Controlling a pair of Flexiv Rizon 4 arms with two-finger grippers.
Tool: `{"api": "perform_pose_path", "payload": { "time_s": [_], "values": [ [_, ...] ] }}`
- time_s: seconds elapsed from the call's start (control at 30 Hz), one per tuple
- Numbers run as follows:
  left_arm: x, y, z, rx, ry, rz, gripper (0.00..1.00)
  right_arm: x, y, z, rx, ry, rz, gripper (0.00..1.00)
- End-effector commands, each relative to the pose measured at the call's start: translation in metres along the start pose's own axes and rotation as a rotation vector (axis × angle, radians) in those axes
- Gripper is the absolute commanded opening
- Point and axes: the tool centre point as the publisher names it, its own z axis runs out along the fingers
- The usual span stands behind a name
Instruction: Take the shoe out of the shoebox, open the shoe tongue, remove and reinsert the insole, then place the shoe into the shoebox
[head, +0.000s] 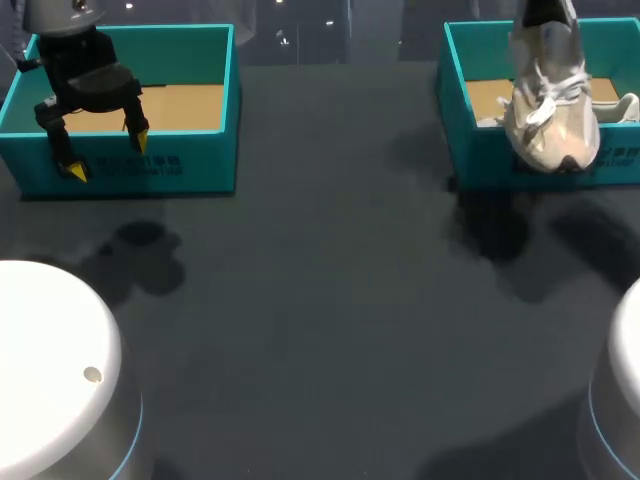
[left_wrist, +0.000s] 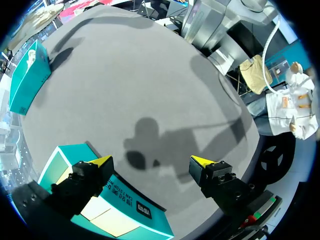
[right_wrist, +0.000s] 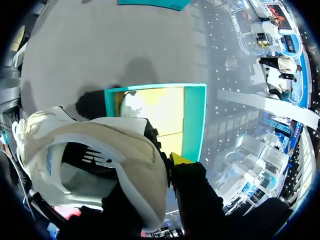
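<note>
Fig. Two-arm rig at a dark table (head: 320, 300); landmark = right shoebox (head: 480, 160), a teal, lidless box with a brown cardboard floor, at the table's far edge.

(a) Shoe (head: 550, 120): beige-and-white lace-up trainer. It hangs toe-down over the right shoebox's front wall, heel uppermost, laces facing the head camera. It is off the box floor.

(b) Right gripper (right_wrist: 170, 167): directly above the right shoebox, at the shoe's heel. In the wrist view one yellow-tipped finger (right_wrist: 181, 161) presses the outside of the heel collar. The other finger is hidden by the shoe. The shoe hangs from this grip, so the fingers are closed on the heel.

(c) Pale item (head: 625, 105): lies inside the right shoebox, at the end farthest from the left arm. What it is cannot be told.

(d) Left shoebox (head: 200, 165): same teal type, well apart from the right shoebox along the same far edge.

(e) Left gripper (head: 107, 155): well apart from the right shoebox, above the left shoebox's front wall. Fingers spread wide, nothing between them.

(f) Print: both front walls carry lettering, dark in the head view and in the left wrist view. It is too small to read.
</note>
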Motion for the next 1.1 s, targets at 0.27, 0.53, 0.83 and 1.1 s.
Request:
{"api": "perform_pose_path", "payload": {
  "time_s": [0.27,0.53,0.83,1.1],
  "values": [
    [0.001,0.000,0.000,-0.003,-0.001,0.001,1.00,-0.064,-0.049,0.035,-0.024,0.039,-0.007,0.00],
    [0.001,0.000,0.000,-0.003,-0.001,0.001,1.00,-0.064,-0.049,0.035,-0.024,0.039,-0.007,0.00],
    [0.001,0.000,0.000,-0.003,-0.001,0.001,1.00,-0.121,-0.091,0.081,-0.035,0.032,0.060,0.00],
    [0.001,0.000,0.000,-0.003,-0.001,0.001,1.00,-0.155,-0.116,0.108,-0.003,0.037,0.031,0.00]
  ]
}}
